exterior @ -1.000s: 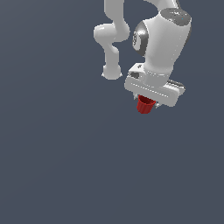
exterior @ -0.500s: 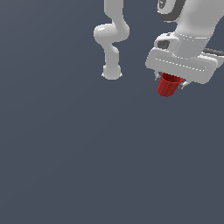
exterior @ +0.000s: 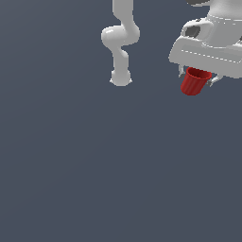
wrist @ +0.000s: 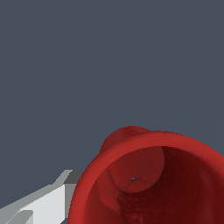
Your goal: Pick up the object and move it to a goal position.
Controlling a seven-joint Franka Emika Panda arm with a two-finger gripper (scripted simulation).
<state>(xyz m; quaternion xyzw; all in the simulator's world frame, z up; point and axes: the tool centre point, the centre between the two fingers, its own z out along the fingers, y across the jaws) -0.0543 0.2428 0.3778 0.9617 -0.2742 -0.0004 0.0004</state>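
The small red ribbed pot [exterior: 194, 82] hangs under my white gripper [exterior: 196, 78] at the upper part of the exterior view's right, well above the grey floor. The gripper is shut on the pot near its rim; the fingers show on either side of the pot. In the wrist view the pot [wrist: 153, 179] fills the lower right close up, its open mouth toward the camera, with one white finger [wrist: 41, 203] beside its rim.
The arm's white base [exterior: 120, 78] and lower links [exterior: 120, 35] stand at the top middle of the exterior view. A plain dark grey floor [exterior: 94, 165] spreads beneath.
The gripper has carried the red pot toward the exterior view's right and closer to the camera over the last second. The pot stays held.
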